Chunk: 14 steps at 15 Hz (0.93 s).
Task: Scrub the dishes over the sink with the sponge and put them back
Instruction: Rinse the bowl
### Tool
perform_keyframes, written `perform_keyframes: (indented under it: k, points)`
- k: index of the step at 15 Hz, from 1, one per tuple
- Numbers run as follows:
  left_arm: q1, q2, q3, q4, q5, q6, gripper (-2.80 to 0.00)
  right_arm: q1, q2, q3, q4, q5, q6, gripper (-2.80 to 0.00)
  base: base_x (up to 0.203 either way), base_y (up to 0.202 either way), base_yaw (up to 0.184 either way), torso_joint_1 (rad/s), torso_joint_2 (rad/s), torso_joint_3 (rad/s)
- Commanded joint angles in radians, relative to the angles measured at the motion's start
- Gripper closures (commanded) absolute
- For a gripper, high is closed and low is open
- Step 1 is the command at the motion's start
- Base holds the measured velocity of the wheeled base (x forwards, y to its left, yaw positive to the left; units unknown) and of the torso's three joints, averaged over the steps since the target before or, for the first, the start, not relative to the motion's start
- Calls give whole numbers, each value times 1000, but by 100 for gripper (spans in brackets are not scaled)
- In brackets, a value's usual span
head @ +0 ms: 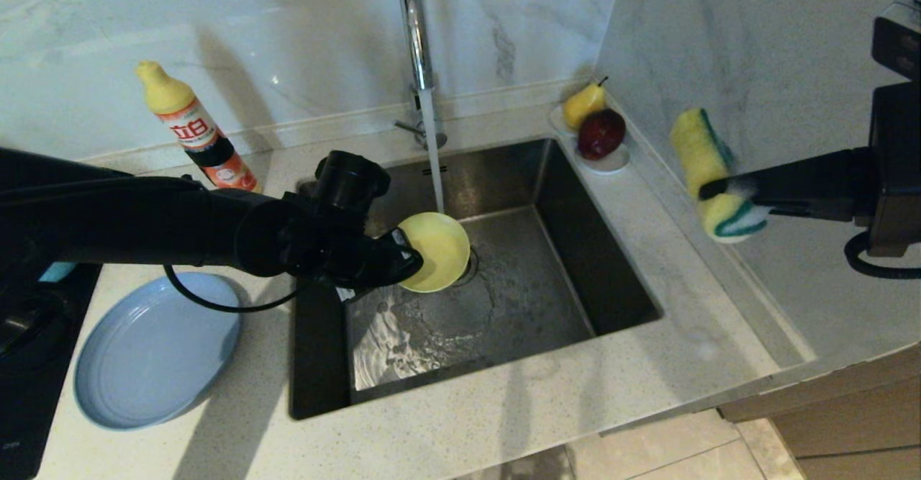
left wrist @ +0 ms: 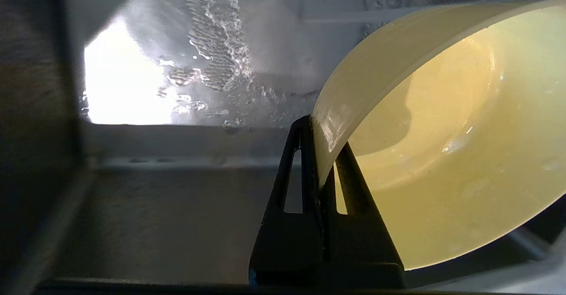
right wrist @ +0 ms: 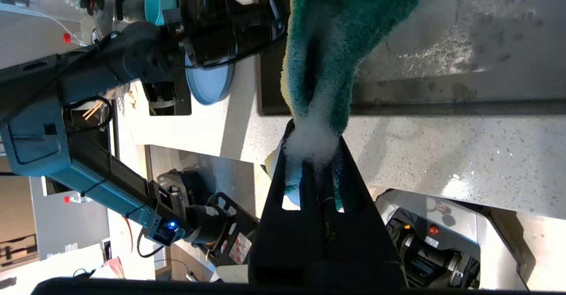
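Over the sink (head: 547,300), my left gripper (head: 410,255) is shut on the rim of the yellow bowl (head: 435,251). The bowl is tilted on edge, just under the water running from the tap (head: 417,41). The left wrist view shows the fingers (left wrist: 305,153) pinching the bowl's wall (left wrist: 442,144). Above the counter to the right of the sink, my right gripper (head: 719,191) is shut on the foamy sponge (head: 709,170), which bends round the fingers (right wrist: 287,162). The grey-blue plate (head: 155,350) lies on the counter left of the sink. The teal bowl (right wrist: 157,3) shows clearly only in the right wrist view.
A detergent bottle (head: 194,131) stands at the back left. A white saucer (head: 608,160) with a pear and an apple sits at the sink's back right corner. A black hob (head: 21,365) is at the far left. Marble walls close the back and right.
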State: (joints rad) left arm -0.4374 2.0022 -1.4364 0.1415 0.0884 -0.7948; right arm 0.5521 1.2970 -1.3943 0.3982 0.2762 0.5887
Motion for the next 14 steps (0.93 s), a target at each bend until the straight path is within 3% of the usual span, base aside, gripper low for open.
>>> perform_keyframes:
  k: [1,4,7,14]
  points:
    - [15,83,-105,34,-5,-39,0,-4,-19,54,-37,3,8,0,0,0,0,0,0,0]
    - [24,145,-210,107,-15,-97,0,-12,-30,102,-87,22,23,0,0,0,0,0,0,0]
    - [37,162,-266,116,-33,-103,0,-24,-55,124,-94,26,25,0,0,0,0,0,0,0]
    - [38,60,-186,162,-26,-96,0,-71,-125,159,-122,37,42,0,0,0,0,0,0,0]
